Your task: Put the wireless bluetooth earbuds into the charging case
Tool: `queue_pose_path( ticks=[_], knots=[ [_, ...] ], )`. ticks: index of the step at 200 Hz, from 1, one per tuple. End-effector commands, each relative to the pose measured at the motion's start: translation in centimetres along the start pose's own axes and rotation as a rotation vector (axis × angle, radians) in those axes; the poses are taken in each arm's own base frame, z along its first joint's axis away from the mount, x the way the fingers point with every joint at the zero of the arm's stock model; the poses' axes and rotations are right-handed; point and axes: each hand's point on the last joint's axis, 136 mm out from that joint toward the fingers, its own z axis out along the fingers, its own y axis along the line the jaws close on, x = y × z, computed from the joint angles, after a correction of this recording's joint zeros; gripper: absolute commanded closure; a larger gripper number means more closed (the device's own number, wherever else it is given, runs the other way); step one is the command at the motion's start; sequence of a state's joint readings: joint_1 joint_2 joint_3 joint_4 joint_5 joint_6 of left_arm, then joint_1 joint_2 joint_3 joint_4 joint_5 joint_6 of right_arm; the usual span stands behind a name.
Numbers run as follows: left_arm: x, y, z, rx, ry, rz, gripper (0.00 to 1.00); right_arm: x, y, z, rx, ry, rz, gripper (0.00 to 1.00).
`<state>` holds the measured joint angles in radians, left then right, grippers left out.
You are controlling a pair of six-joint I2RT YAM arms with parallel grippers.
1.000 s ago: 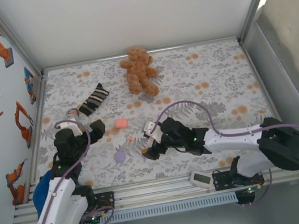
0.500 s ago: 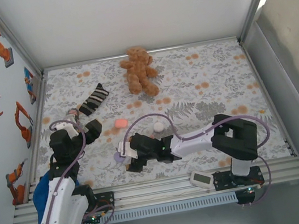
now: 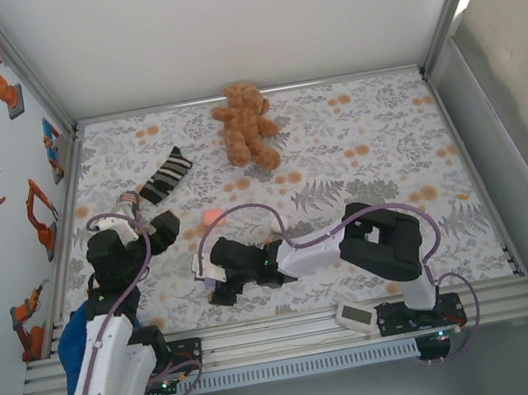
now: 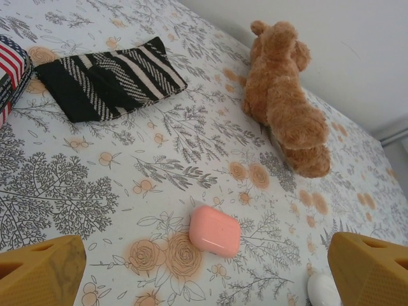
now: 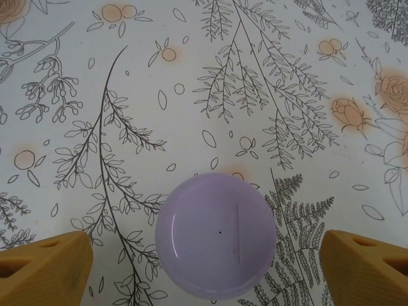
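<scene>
Right gripper (image 5: 205, 264): open wide, holding nothing. Its yellow fingertips (image 5: 44, 264) stand either side of the lilac case (image 5: 215, 236), well clear of it.
Lilac case: round, smooth, lid shut, lying flat on the worktop (image 3: 384, 127) left of middle, toward the near edge.
Left gripper (image 4: 204, 271): also open and empty, looking across the pink case (image 4: 215, 231).
Pink case: shut and flat, a little farther from the near edge than the lilac one. A small white rounded thing (image 4: 322, 290) lies just to its right.
Earbuds: too small to tell from the floral print, and both cases are closed.
Further out: a striped sock (image 4: 108, 76) toward the far-left corner, a teddy bear (image 4: 284, 102) by the far edge.
Step in hand: probably closing on the lilac case, well short of any insertion.
Risk, slip: the case is low and rounded, so jaws closing off-centre or too high could squirt it sideways.
Risk, scrape: coming down too far could drag the fingertips on the worktop.
Risk, arms: the right arm (image 3: 383, 243) reaches far over to the left side, so the two grippers are near and could collide.
Risk, lid: with the lid shut, a one-sided squeeze may spin the case instead of steadying it for opening.
</scene>
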<state>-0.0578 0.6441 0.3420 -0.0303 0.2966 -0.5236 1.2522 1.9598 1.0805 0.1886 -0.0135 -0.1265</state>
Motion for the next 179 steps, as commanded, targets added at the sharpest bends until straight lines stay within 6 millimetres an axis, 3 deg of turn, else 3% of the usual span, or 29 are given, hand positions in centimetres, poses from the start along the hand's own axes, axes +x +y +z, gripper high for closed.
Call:
queue_pose_path(
  ticks=[1, 68, 179],
  knots=[
    [0.0, -0.2, -0.1, 0.022, -0.01, -0.006, 0.04, -0.2, -0.5, 0.4, 0.004, -0.002, 0.08, 0.09],
    [0.0, -0.3, -0.1, 0.024, -0.012, -0.007, 0.04, 1.1, -0.7, 1.3, -0.009, 0.063, 0.108, 0.13],
    [0.0, -0.1, -0.1, 0.015, -0.01, -0.008, 0.04, 2.4, -0.8, 2.5, -0.034, 0.095, 0.145, 0.29]
  ],
)
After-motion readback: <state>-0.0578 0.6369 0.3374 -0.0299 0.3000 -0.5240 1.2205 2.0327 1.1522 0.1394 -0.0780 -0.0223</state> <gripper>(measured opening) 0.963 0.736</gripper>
